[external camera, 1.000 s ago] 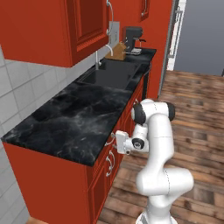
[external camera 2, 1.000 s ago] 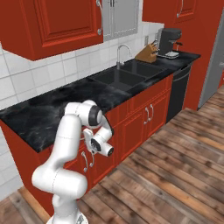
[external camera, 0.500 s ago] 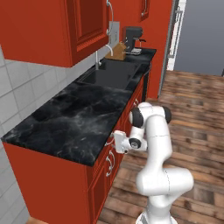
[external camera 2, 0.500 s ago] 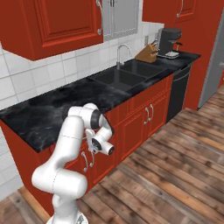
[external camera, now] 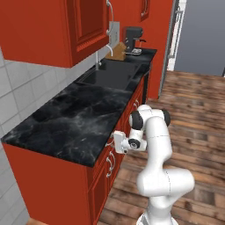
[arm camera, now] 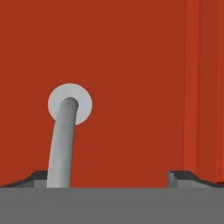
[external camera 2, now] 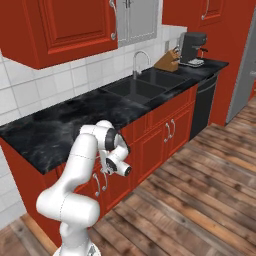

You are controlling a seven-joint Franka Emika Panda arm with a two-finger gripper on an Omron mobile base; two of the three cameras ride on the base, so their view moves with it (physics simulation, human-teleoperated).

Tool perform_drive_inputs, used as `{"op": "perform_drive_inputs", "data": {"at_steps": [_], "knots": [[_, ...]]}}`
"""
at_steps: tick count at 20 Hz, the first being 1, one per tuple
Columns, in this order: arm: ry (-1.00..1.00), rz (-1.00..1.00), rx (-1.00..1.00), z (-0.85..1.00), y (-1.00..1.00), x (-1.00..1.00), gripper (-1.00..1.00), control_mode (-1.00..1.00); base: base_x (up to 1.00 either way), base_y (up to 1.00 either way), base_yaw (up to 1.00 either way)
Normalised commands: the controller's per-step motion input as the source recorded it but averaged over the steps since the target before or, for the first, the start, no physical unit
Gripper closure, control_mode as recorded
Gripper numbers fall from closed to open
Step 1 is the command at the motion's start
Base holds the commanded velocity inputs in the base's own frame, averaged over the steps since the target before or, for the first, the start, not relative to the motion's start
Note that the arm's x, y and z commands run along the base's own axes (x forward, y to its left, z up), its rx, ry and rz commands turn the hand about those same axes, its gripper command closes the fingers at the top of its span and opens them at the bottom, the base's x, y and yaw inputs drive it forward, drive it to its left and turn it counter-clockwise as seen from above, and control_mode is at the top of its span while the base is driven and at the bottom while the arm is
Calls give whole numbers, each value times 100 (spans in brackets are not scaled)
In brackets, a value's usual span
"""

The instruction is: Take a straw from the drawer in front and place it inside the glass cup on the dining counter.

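Red wood fronts our gripper (external camera: 115,143), which sits low against the cabinet face just under the edge of the black marble counter (external camera: 79,118), fingers spread wide with a handle between them. Seen from the hand, the drawer (arm camera: 131,65) is closed, and its curved silver handle (arm camera: 63,140) rises just beside one fingertip (arm camera: 39,177). Farther along the counter we see a sink (external camera 2: 135,87) and coffee machine (external camera 2: 192,47).
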Motion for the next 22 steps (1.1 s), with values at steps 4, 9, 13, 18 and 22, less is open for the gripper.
{"op": "perform_drive_inputs", "data": {"at_steps": [4,9,13,18,22], "knots": [[0,0,-4,-20,51,3,100,-100,0,0,0],[0,-2,-5,-8,28,0,100,-100,0,0,0],[0,-2,-4,-7,0,-14,100,-100,0,0,0],[1,0,0,-6,-38,-31,100,-100,0,0,0],[1,0,0,-7,-86,-39,100,-100,0,0,0]]}}
